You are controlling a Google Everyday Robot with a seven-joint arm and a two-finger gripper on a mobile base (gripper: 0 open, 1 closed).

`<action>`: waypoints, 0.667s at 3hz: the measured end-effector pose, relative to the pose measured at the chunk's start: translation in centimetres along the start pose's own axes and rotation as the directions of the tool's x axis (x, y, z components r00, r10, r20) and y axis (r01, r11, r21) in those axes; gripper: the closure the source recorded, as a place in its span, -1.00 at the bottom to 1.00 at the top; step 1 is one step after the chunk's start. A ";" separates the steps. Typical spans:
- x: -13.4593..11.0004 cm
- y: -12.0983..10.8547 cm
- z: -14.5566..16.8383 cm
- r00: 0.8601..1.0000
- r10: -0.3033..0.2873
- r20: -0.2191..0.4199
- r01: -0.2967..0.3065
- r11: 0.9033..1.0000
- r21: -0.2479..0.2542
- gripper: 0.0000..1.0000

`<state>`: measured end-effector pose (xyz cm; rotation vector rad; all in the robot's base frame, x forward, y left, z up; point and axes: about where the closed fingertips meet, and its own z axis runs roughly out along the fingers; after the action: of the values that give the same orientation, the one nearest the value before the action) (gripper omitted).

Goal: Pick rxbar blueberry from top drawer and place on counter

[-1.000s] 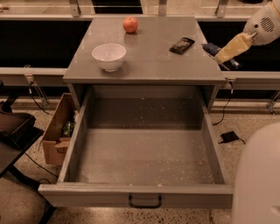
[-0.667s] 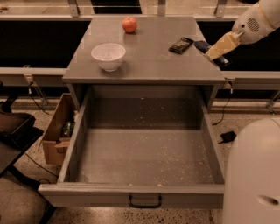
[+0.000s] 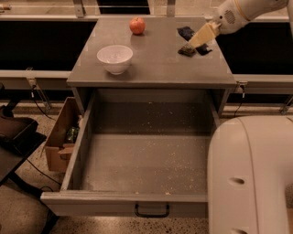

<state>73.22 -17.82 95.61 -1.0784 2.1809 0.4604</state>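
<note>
The gripper [image 3: 202,36] was clamped across the blue snack bar [image 3: 185,32] over the counter [image 3: 155,61], at its back right corner. The bar's long axis ran diagonally, back-left to front-right, beside a dark bar [image 3: 186,50].

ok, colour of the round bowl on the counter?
White bowl, camera view; gripper over grey counter, far right.

1. The gripper [image 3: 193,42] is a pale tan, wedge-shaped piece that narrows to its tip. It is over the far right part of the counter [image 3: 155,64].
2. Behind it, the arm [image 3: 242,9] is glossy white and rounded, with a round, grey dotted patch near the wrist.
3. At lower right, a large, smooth white shell [image 3: 252,173] has a curved seam and two small dark oval recesses.
</note>
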 end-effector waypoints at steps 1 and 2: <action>-4.3 0.0 6.5 0.998 -0.059 0.003 0.059 0.998 0.013 1.00; -5.1 -0.5 11.3 0.998 -0.042 -0.053 0.044 0.998 0.043 1.00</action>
<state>80.44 -8.85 90.96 -1.1227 2.1984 0.3665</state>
